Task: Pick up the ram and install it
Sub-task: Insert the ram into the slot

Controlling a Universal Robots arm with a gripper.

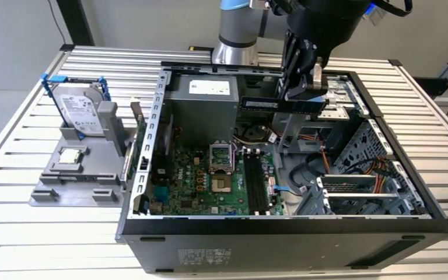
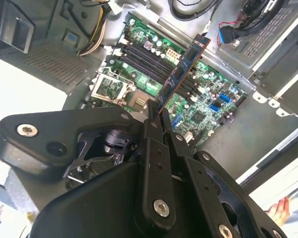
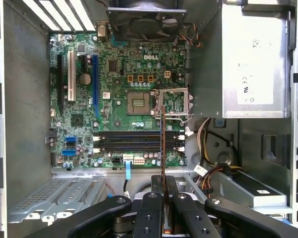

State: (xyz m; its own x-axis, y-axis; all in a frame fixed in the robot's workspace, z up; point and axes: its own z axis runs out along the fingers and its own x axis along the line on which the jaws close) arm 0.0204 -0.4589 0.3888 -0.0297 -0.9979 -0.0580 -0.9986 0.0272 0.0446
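The ram (image 1: 275, 104) is a dark stick held level above the open computer case (image 1: 158, 146), over its rear half. My gripper (image 1: 300, 96) is shut on the middle of it. In the second wrist view the ram (image 2: 183, 69) reaches out from my gripper (image 2: 154, 113) over the green motherboard (image 2: 208, 106). In the first wrist view the ram (image 3: 163, 144) shows edge-on, rising from my gripper (image 3: 163, 187) and crossing the long black memory slots (image 3: 134, 141) at a right angle. The slots (image 1: 255, 181) lie well below the stick.
A silver power supply (image 1: 205, 102) and loose cables (image 1: 317, 169) flank the board inside the case. A drive cage (image 1: 364, 189) fills the exterior view's right side. Outside the case, on the exterior view's left, a hard drive in a blue frame (image 1: 80, 108) stands on a grey fixture (image 1: 72, 186).
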